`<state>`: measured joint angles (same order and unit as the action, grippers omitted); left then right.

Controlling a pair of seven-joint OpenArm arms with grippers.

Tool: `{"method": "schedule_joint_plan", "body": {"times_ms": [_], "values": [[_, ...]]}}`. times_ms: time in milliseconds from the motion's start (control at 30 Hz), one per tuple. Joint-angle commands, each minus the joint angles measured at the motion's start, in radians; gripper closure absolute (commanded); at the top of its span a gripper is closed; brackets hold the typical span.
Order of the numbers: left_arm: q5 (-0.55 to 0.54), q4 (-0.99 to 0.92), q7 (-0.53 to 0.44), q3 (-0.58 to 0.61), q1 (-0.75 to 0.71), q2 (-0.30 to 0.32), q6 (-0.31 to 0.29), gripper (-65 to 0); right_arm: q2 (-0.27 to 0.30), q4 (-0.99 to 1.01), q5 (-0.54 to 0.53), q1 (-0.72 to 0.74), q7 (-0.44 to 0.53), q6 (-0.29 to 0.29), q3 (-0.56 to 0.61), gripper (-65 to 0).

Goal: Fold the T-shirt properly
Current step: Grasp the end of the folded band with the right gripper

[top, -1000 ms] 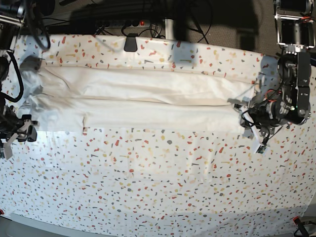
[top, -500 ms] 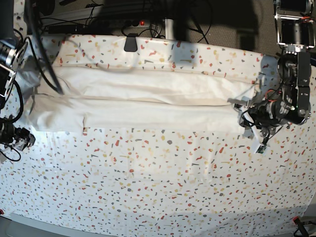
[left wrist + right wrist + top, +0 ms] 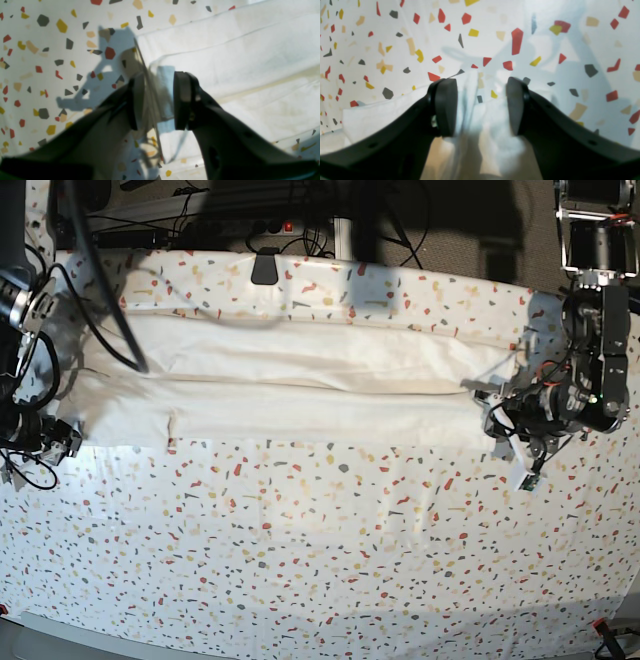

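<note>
While the base view takes in the whole T-shirt [image 3: 290,385] — a long white band folded lengthwise across the far half of the speckled table cover [image 3: 330,550], plain side up — it shows little of either set of jaws. The wrist views fill that in. In the left wrist view the left gripper [image 3: 157,100] stands with its jaws parted around the thin edge of the shirt's end; the cloth runs up between the pads, close against one and clear of the other, so the grip looks released. The right wrist view shows the right gripper [image 3: 480,105] with its jaws parted too, and bunched white cloth lying between them, apparently touching neither pad, though the blur makes that hard to judge. From the base view, that gripper sits low at the shirt's opposite end. No print or lettering shows anywhere on the shirt.
</note>
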<state>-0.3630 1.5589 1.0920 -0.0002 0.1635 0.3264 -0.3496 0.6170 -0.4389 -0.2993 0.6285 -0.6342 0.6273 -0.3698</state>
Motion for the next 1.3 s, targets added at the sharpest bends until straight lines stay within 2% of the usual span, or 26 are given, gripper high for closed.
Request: {"method": "schedule_joint_plan", "body": {"times_ms": [0, 300, 433, 733, 767, 800, 933, 1033, 1100, 1267], "values": [[-0.008, 0.019, -0.016, -0.006, 0.022, 0.009, -0.001, -19.6, 0.02, -0.014, -0.01, 0.031, 0.021, 0.024, -0.003, -32.2], [-0.008, 0.019, -0.038, -0.006, 0.022, 0.009, -0.001, -19.6, -0.052, -0.014, -0.008, 0.03, 0.0, 0.054, -0.003, -29.9], [-0.008, 0.019, -0.037, -0.006, 0.022, 0.009, -0.001, -19.6, -0.078, -0.014, 0.038, 0.03, -0.003, 0.053, -0.003, -29.9], [-0.008, 0.019, -0.029, -0.006, 0.022, 0.009, -0.001, -19.6, -0.057, -0.014, 0.038, -0.004, -0.038, 0.044, -0.003, -29.9], [-0.008, 0.019, -0.03, -0.006, 0.022, 0.009, -0.001, -19.6, -0.054, -0.014, 0.038, -0.01, -0.04, 0.043, -0.003, -28.4], [-0.008, 0.019, -0.03, -0.006, 0.022, 0.009, -0.001, -19.6, -0.053, -0.014, 0.038, -0.012, -0.043, 0.043, -0.003, -24.4], [-0.008, 0.019, -0.03, -0.006, 0.022, 0.009, -0.001, -19.6, -0.052, -0.014, 0.034, -0.016, -0.058, 0.045, -0.003, -0.4], [-0.008, 0.019, -0.03, -0.006, 0.022, 0.009, -0.001, -19.6, -0.052, -0.017, 0.027, -0.01, -0.057, 0.049, -0.003, 0.0], [-0.008, 0.019, -0.031, -0.006, 0.022, 0.009, -0.001, -19.6, -0.052, -0.024, 0.013, -0.008, -0.057, 0.071, -0.003, 0.0], [-0.008, 0.019, -0.031, -0.006, 0.022, 0.009, -0.001, -19.6, -0.052, -0.08, -0.09, -0.01, -0.108, 0.071, -0.003, 0.0]]}}
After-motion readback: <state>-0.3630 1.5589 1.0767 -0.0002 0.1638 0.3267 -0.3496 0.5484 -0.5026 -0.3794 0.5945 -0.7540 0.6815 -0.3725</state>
